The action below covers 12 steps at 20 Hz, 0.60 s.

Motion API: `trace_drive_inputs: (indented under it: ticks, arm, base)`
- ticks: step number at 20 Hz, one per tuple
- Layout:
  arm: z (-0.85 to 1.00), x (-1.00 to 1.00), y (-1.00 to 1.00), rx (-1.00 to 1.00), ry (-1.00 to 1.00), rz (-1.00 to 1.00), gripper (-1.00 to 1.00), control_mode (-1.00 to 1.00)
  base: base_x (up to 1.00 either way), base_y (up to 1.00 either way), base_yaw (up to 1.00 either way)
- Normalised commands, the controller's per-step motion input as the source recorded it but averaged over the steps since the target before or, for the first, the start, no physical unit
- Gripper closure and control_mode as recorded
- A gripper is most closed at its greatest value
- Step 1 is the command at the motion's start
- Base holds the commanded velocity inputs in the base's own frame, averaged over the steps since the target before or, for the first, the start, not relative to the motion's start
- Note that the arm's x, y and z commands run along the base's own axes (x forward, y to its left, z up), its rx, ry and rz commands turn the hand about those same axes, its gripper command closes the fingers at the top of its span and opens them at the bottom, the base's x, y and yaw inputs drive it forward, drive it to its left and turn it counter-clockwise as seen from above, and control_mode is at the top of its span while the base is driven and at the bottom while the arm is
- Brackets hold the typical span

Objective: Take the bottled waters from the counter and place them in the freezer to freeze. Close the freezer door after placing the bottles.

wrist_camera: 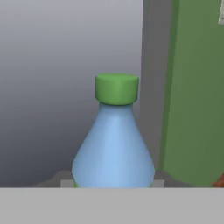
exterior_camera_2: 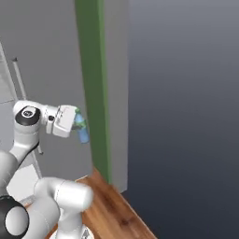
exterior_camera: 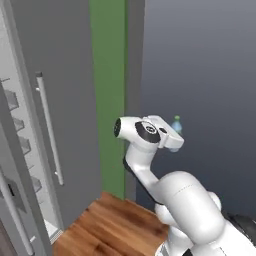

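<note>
Item: blue-tinted water bottle (wrist_camera: 113, 144), green cap, clamped in your gripper (exterior_camera_2: 78, 127) and carried in mid-air.

Your hand view gives you the bottle close up, neck and cap pointing away from the hand, with a green wall strip (wrist_camera: 197, 87) to one side. Your right base view shows the gripper shut on the bottle, just beside that strip. Your left base view adds the fridge: a grey door with a long bar handle (exterior_camera: 49, 130), white inner shelves (exterior_camera: 15, 125) at the far left, and wooden floor (exterior_camera: 115, 225) below.
</note>
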Motion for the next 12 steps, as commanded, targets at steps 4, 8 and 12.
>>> trace_drive_inputs:
  ticks: [4,8,12]
  arm:
    - [0.0,0.0,0.0,0.0,0.0,0.0,1.0,1.0]
    - [0.0,0.0,0.0,0.0,0.0,0.0,1.0,1.0]
    - [0.0,0.0,0.0,0.0,0.0,0.0,1.0,1.0]
  base:
    - [0.26,-0.11,0.75]
    - [0.25,-0.42,0.73]
    - [0.31,-0.46,0.72]
